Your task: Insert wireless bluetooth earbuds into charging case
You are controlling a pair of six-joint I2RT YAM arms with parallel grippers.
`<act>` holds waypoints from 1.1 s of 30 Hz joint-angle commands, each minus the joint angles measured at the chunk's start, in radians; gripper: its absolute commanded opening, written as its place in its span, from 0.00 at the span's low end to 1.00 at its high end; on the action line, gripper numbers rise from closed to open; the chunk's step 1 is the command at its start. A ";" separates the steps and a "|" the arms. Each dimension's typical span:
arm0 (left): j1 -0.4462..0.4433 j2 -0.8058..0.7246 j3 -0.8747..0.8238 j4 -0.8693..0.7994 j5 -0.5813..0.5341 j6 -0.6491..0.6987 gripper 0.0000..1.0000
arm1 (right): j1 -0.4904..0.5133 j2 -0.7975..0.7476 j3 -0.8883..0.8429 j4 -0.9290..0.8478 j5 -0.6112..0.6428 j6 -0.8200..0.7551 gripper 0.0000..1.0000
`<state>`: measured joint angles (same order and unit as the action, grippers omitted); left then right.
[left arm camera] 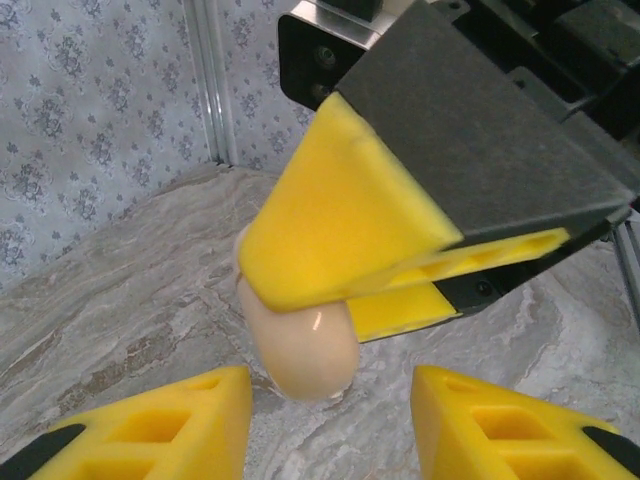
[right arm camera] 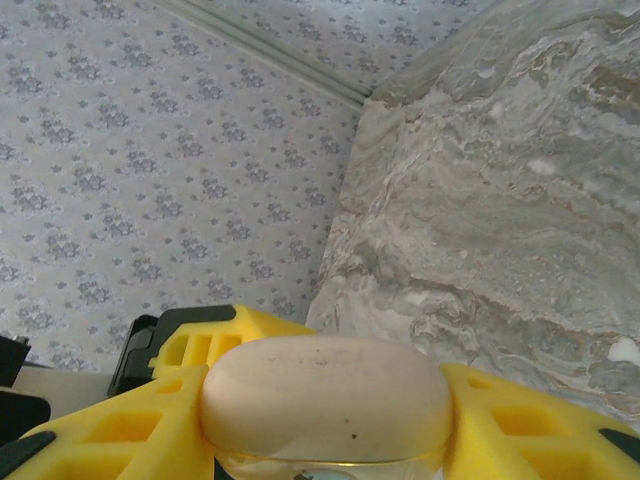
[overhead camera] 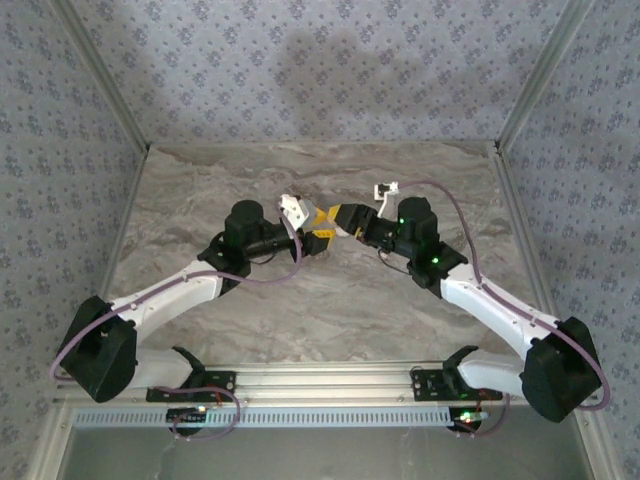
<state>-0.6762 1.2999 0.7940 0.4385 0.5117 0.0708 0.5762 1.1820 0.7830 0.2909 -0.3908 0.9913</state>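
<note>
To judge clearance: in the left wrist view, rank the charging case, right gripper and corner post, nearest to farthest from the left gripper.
1. charging case, free end just ahead, centre.
2. right gripper, clamping it from the upper right.
3. corner post, far back, upper left.

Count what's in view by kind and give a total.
Grippers: 2, the left gripper open and the right gripper shut
Charging case: 1, peach, held between the right gripper's fingers
Marble table: 1
Total: 4
</note>
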 commanded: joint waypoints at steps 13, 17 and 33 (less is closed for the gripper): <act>-0.006 0.002 0.049 0.039 -0.012 -0.027 0.36 | 0.034 0.003 0.019 0.024 -0.052 -0.019 0.52; -0.006 -0.005 0.050 0.027 -0.015 -0.025 0.30 | 0.037 0.000 0.032 0.003 -0.064 -0.040 0.52; 0.100 -0.005 0.031 0.057 0.192 -0.090 0.20 | -0.101 -0.195 0.087 -0.378 -0.160 -0.745 0.69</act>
<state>-0.5888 1.2999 0.7990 0.4603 0.5877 -0.0090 0.5110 1.0023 0.8196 0.0410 -0.4652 0.5068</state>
